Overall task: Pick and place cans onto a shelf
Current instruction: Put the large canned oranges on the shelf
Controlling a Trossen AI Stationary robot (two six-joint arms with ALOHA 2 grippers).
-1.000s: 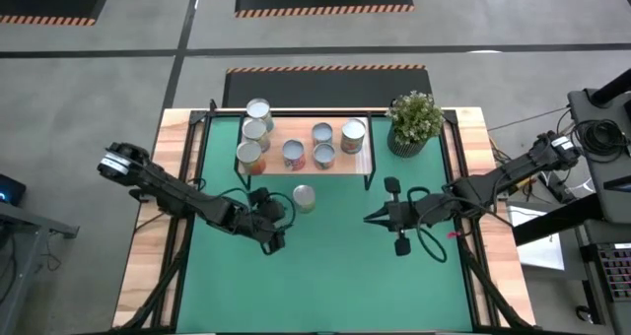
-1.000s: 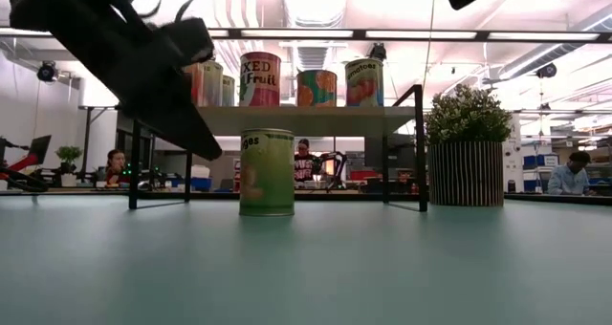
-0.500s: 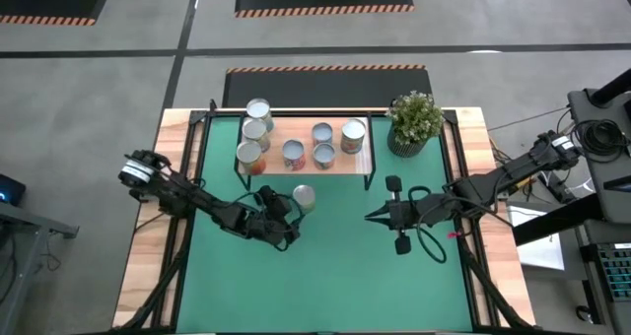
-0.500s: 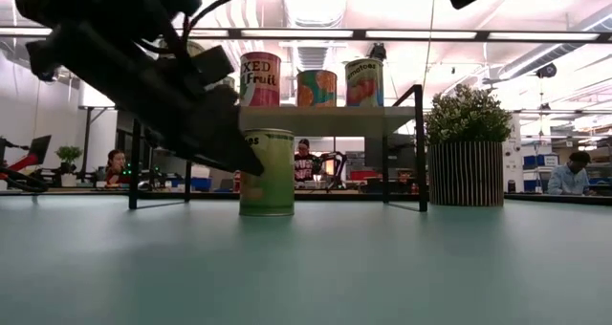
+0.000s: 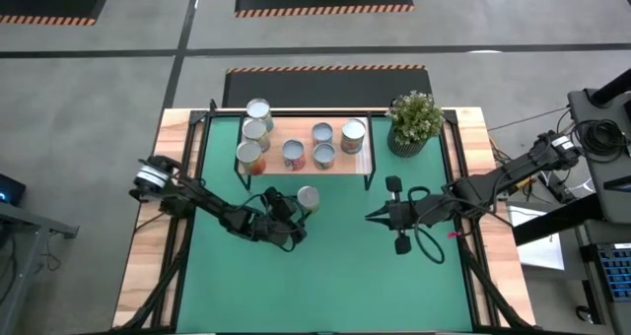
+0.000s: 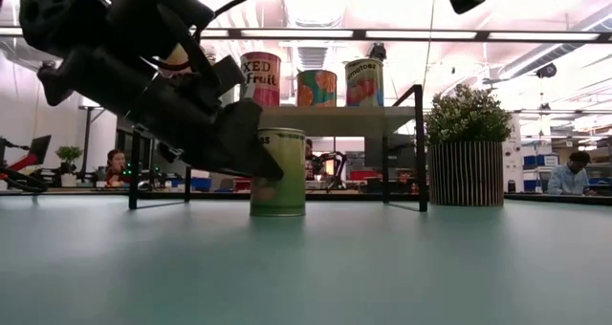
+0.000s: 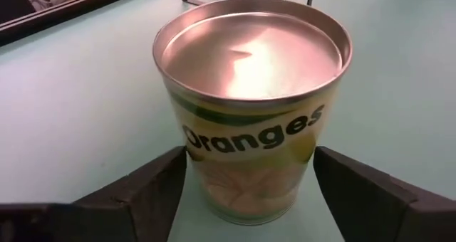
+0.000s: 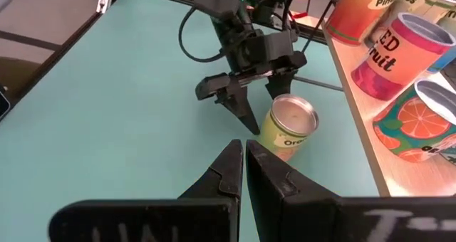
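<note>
Eight cans total. Seven on shelf [image 5: 340, 165], upright, at rear of green mat [image 5: 325, 276]. One "Oranges" can [image 5: 308, 198] upright on mat, in front of shelf, just off its front edge. Left gripper [image 5: 292, 220]: low at the Oranges can, fingers [image 7: 146, 192] spread either side of it w/ gaps showing, not clamped. Right gripper [image 5: 370, 218]: hovers over mat well right of that can, fingers pressed together, holding nothing. Potted plant [image 5: 414, 121] at rear right, beside shelf.
</note>
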